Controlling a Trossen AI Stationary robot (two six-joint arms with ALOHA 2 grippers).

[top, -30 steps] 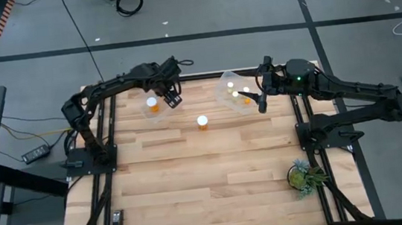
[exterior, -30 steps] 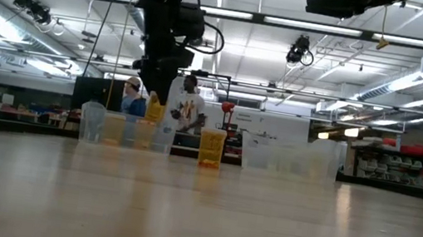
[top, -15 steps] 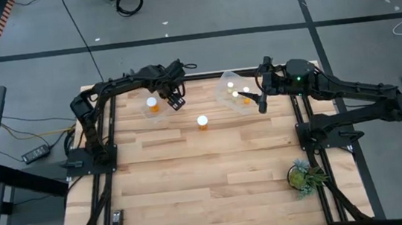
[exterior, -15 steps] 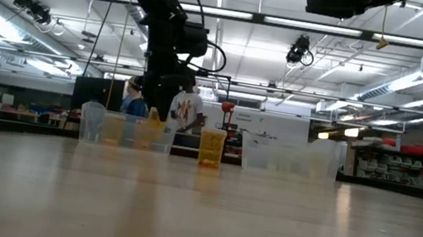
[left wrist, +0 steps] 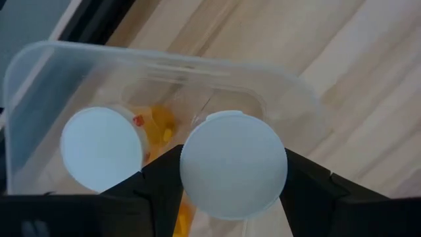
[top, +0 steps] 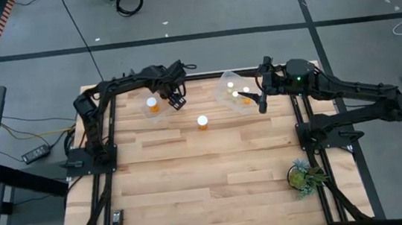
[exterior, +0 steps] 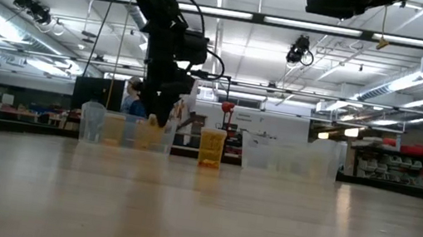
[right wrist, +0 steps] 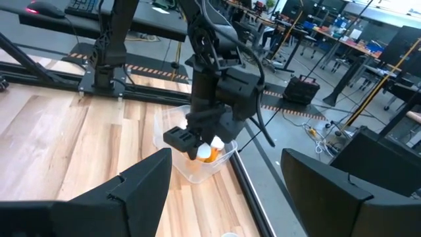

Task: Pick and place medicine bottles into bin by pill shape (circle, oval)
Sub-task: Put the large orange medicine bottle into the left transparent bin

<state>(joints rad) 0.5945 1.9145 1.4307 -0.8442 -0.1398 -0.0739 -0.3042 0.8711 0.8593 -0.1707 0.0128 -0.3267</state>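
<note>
High view. Butcher-block table (top: 207, 172) with two dark arms at its far edge. Left gripper (top: 176, 98) hangs over the edge of a clear plastic bin (top: 150, 112); one white-capped medicine bottle (top: 153, 103) sits in that bin, just beside the jaws. A lone bottle (top: 203, 121) stands on bare wood, between the two grippers and nearer the left one. Right gripper (top: 261, 103) hangs just beside a second clear bin (top: 224, 80), which holds three capped bottles (top: 238, 93). A green plant (top: 302, 174) sits at the right near side, well apart from both grippers.

Low view. Left gripper (exterior: 160, 115) reaches down into the left-hand bin (exterior: 91, 126), amber contents showing through its wall. The lone bottle (exterior: 211, 148) stands upright, just right of the jaws. The second bin (exterior: 318, 161) stands further right. A person (exterior: 132, 97) shows in the room behind.

Left wrist view. The jaws are clamped on a gripped bottle (left wrist: 233, 172), one dark finger on each side of its white cap. Directly beyond it lies the clear bin (left wrist: 158, 60), holding the other capped bottle (left wrist: 101, 149) with orange showing beside it.

Right wrist view. Right fingers (right wrist: 146, 184) stand wide apart, nothing between them. Ahead, the left gripper (right wrist: 187, 141) hangs over its bin (right wrist: 197, 170).
</note>
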